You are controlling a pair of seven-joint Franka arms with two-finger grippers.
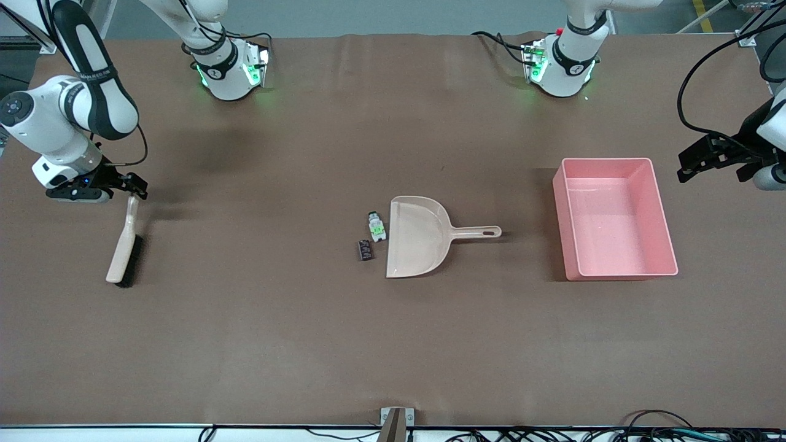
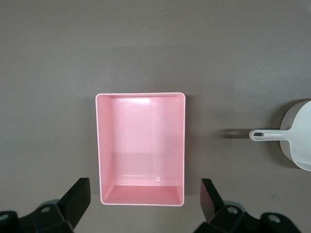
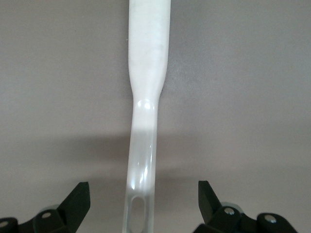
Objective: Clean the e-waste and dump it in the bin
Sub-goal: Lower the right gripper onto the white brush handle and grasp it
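The e-waste lies mid-table beside the mouth of the beige dustpan [image 1: 417, 236]: a white part with green marks [image 1: 376, 227] and a small black block [image 1: 366, 250] a little nearer the camera. The pink bin [image 1: 614, 218] stands toward the left arm's end and looks empty in the left wrist view [image 2: 141, 145]. My left gripper [image 1: 691, 166] is open and empty, beside and above the bin [image 2: 145, 194]. My right gripper [image 1: 132, 187] is open over the handle end of a beige brush [image 1: 124, 242]. In the right wrist view [image 3: 144, 196] its fingers stand apart on either side of the handle [image 3: 146, 97].
The dustpan's handle [image 1: 476, 232] points toward the bin and also shows in the left wrist view [image 2: 267, 134]. The brush lies toward the right arm's end, its black bristles on the brown table cover [image 1: 276, 331]. Cables run along the table edge nearest the camera.
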